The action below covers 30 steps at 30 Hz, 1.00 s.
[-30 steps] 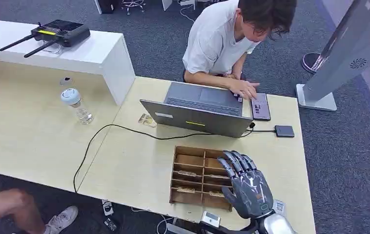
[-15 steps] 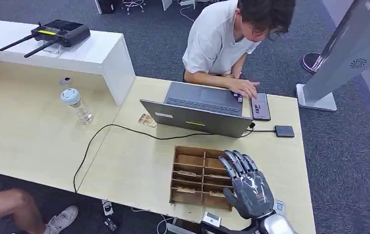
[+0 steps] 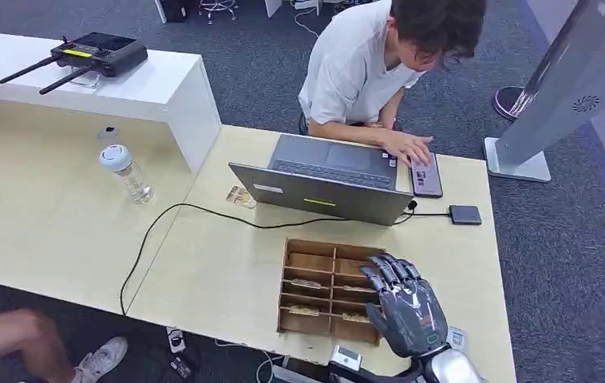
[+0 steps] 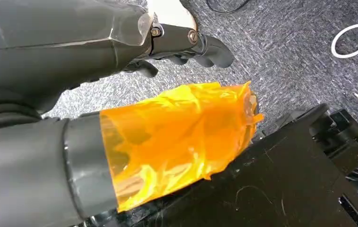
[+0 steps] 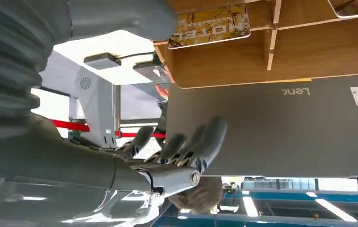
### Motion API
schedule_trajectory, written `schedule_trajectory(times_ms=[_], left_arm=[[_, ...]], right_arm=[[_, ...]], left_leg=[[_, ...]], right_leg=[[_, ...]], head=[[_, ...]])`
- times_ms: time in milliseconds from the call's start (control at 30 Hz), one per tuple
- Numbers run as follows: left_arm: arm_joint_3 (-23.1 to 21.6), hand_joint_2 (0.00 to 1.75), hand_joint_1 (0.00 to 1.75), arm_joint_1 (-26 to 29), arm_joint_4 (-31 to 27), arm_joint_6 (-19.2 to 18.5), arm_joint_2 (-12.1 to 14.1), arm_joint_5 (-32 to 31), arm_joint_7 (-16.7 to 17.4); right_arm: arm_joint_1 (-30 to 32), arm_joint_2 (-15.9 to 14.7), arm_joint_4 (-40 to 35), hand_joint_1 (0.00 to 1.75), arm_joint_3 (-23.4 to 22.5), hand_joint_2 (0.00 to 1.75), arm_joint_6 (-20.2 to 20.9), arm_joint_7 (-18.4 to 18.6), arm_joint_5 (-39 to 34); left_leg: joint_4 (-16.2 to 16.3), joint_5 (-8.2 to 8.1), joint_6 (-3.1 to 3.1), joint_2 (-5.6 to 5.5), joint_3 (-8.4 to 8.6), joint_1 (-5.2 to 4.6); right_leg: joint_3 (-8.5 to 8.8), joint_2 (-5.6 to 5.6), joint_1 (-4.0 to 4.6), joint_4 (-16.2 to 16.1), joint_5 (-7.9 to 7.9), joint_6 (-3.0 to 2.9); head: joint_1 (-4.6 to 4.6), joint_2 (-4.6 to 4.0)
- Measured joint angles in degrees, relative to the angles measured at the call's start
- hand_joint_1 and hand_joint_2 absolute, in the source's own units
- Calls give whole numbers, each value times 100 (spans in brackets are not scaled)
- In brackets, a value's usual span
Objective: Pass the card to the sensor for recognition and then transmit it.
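My right hand (image 3: 405,307) hovers over the right side of a wooden divided tray (image 3: 312,249), fingers apart and slightly bent, holding nothing. Cards stand upright in several slots, such as one on the left (image 3: 306,283) and one near the front (image 3: 355,317). In the right wrist view the fingers (image 5: 210,137) are spread in front of the laptop's back, and a yellow "HOTEL" card (image 5: 210,23) stands in a slot. A small dark square sensor (image 3: 464,214) sits on the table beyond the tray, wired to the laptop. My left hand (image 4: 97,47) hangs over carpet, its thumb (image 4: 182,137) wrapped in orange film, holding nothing.
A grey laptop (image 3: 323,179) stands just behind the tray, with a person (image 3: 363,64) leaning over it, one hand on a phone (image 3: 426,175). A black cable (image 3: 172,219) crosses the table. A water bottle (image 3: 126,171) stands to the left. A white stand (image 3: 547,96) rises at the right.
My right hand's fingers have bent down a little toward the tray. The person's hand has shifted slightly onto the phone.
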Motion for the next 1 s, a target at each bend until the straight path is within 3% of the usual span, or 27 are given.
schedule_trajectory(times_ms=[167,333,500,533,600,1000], left_arm=[[0,0,0,-5,0,0,0,0,0],[-2,0,0,-8,0,0,-2,0,0],[-2,0,0,-9,0,0,-2,2,2],[-2,0,0,-9,0,0,-2,2,2],[-2,0,0,-9,0,0,-2,2,2],[-2,0,0,-11,0,0,-2,7,2]], right_arm=[[-9,0,46,63,2,175,48,2,7],[-26,0,120,84,2,175,76,2,11],[-47,0,190,79,6,175,83,7,11],[-52,0,201,63,7,175,85,7,11],[-62,0,225,56,7,175,90,7,13],[-98,0,330,54,17,175,146,22,15]], left_leg=[[0,0,0,0,0,0],[0,0,0,0,0,0],[0,0,0,0,0,0],[0,0,0,0,0,0],[0,0,0,0,0,0],[0,0,0,0,-1,0]], right_leg=[[0,0,0,0,0,0],[0,0,0,0,0,0],[0,0,0,0,0,0],[0,0,0,0,0,0],[0,0,0,0,0,0],[0,0,0,0,0,0]], head=[[0,0],[0,0],[0,0],[0,0],[0,0],[0,0]])
